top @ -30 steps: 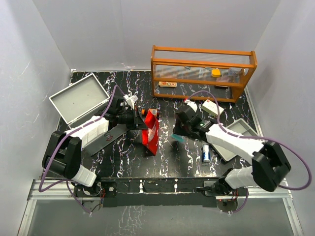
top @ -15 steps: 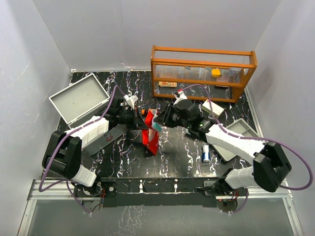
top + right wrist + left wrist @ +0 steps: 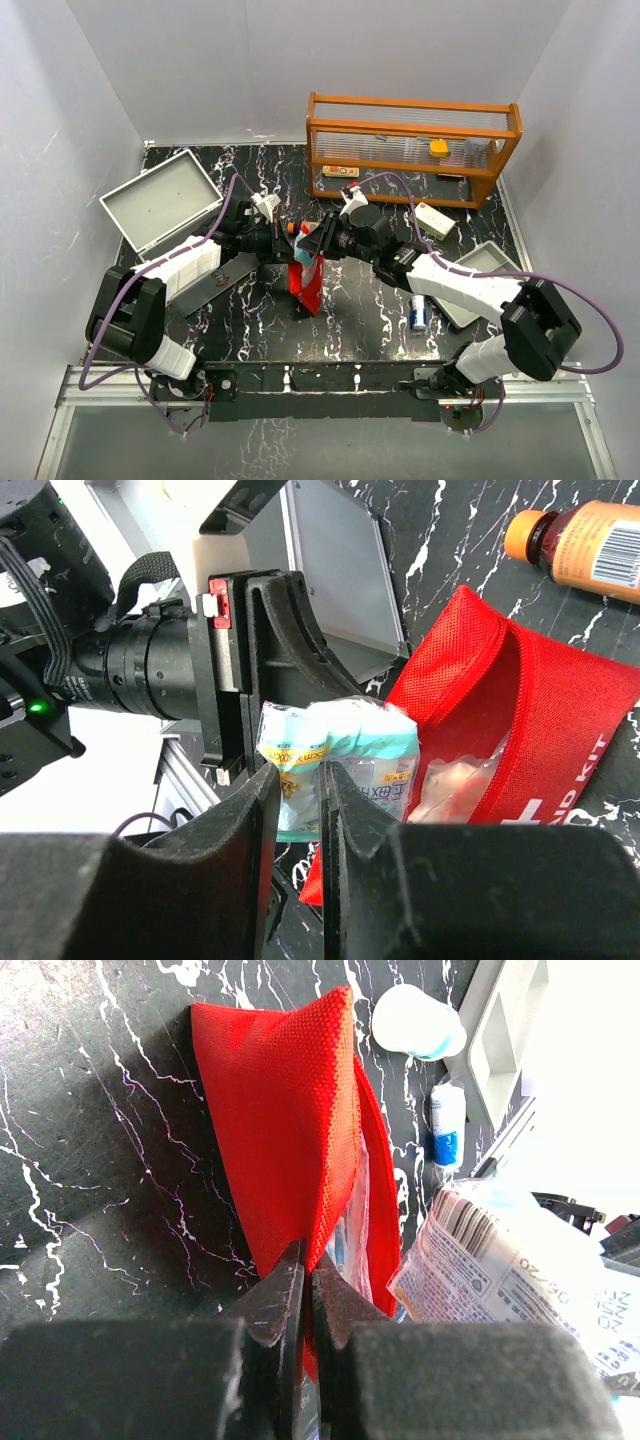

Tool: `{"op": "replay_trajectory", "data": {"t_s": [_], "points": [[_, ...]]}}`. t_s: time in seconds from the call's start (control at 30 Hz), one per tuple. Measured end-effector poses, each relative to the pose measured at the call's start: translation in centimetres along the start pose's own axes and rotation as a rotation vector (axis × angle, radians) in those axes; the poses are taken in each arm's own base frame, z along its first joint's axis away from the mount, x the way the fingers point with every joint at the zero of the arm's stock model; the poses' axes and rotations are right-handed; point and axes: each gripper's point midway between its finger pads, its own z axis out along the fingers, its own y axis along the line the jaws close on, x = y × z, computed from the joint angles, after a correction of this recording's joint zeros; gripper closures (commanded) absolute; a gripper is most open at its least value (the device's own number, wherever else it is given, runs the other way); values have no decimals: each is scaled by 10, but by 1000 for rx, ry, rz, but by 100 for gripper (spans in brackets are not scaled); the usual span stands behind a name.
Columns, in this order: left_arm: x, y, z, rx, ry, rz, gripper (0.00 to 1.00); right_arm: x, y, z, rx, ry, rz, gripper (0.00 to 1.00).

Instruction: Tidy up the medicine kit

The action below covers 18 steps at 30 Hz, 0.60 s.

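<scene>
In the upper left of the top view lay an open grey case (image 3: 160, 203). Toward the centre, the left gripper (image 3: 305, 1272) was clenched on the rim of the red pouch (image 3: 309, 282), whose mouth gaped. Just right of it, the right gripper (image 3: 298, 780) grasped a printed packet (image 3: 345, 742) at the pouch's opening. An orange shelf (image 3: 412, 150) stood at upper right.

Both arms extend inward from their bases. The left arm (image 3: 185, 262) reaches rightward; the left gripper (image 3: 292, 243) is closed, jaws pinching an edge of the red pouch (image 3: 290, 1120). The right arm (image 3: 460, 285) stretches leftward; the right gripper (image 3: 318, 243), just beside, clamps a packet (image 3: 340, 750).
</scene>
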Motion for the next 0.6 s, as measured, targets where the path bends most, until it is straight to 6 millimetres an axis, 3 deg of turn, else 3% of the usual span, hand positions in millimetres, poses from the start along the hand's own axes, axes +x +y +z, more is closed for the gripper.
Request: {"op": "replay_trajectory", "data": {"t_s": [0.33, 0.6], "points": [[0, 0, 0, 0, 0, 0, 100, 5, -15, 5, 44, 2, -3, 81], [0, 0, 0, -1, 0, 0, 100, 21, -44, 1, 143, 33, 3, 81]]}}
